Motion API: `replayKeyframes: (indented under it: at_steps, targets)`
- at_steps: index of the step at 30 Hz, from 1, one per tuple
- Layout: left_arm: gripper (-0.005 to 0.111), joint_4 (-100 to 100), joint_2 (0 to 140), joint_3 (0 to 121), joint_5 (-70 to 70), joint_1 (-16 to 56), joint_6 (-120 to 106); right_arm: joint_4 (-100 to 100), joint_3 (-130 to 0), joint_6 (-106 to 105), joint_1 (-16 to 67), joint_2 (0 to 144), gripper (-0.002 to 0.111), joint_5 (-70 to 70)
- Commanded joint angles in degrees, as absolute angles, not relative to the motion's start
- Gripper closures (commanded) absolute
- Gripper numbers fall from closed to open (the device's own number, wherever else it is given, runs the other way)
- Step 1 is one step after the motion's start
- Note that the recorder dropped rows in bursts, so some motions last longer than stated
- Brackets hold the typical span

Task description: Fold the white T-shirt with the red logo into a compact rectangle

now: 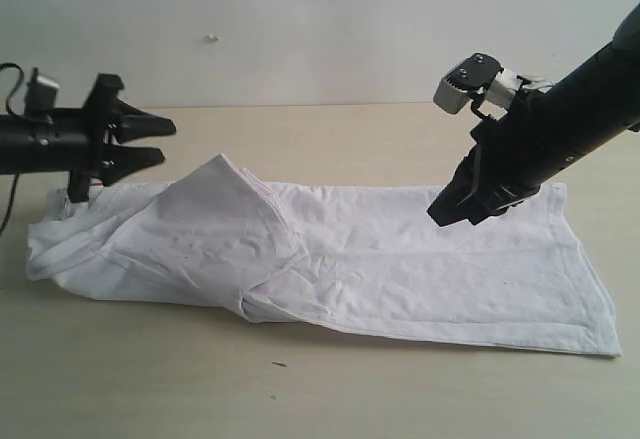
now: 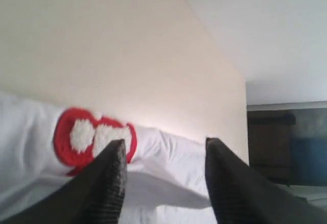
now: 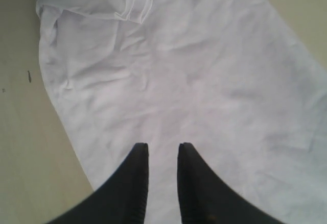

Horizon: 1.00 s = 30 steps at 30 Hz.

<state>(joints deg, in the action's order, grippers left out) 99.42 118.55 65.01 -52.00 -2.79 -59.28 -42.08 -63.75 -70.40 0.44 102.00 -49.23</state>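
Observation:
The white T-shirt point(image 1: 400, 259) lies on the table as a long wrinkled band, with a flap folded over its left half point(image 1: 210, 224). The red logo point(image 2: 82, 134) shows only in the left wrist view, where most of it is visible on the cloth beyond a finger. My left gripper point(image 1: 163, 142) point(image 2: 164, 142) hangs open above the shirt's left end, holding nothing. Over the shirt's right part, my right gripper point(image 1: 447, 217) point(image 3: 163, 146) points down at the cloth point(image 3: 194, 81). Its jaws stand a narrow gap apart with nothing between them.
The shirt rests on a beige table point(image 1: 330, 139) with a pale wall behind. A small dark speck point(image 1: 278, 364) lies on the table in front of the shirt. Bare table runs along the shirt's edge point(image 3: 20, 147).

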Motion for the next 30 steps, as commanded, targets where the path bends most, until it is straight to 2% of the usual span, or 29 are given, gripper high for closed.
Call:
replayKeyframes:
  at_steps: [1, 10, 16, 22, 30]
  targets:
    - [0.058, 97.1, 114.8, 66.6, -56.6, -9.0, -60.9, -42.4, -63.9, -70.9, 0.6, 101.3, 0.087, -49.6]
    - [0.056, 63.3, 111.3, 66.8, -57.3, -20.4, -53.6, -42.4, -63.9, -70.4, 0.6, 101.3, 0.087, -50.4]
    - [0.020, 58.1, 111.7, 66.7, -50.6, -22.2, -53.6, -42.4, -63.9, -70.4, 0.6, 101.3, 0.087, -54.2]
    - [0.021, 56.1, 115.6, 66.7, -48.2, -22.1, -53.7, -42.4, -63.9, -70.5, 0.6, 101.3, 0.087, -54.5]
    - [0.021, 60.9, 127.1, 66.7, -58.3, -22.1, -59.3, -42.4, -63.9, -70.9, 0.6, 101.3, 0.087, -54.5]
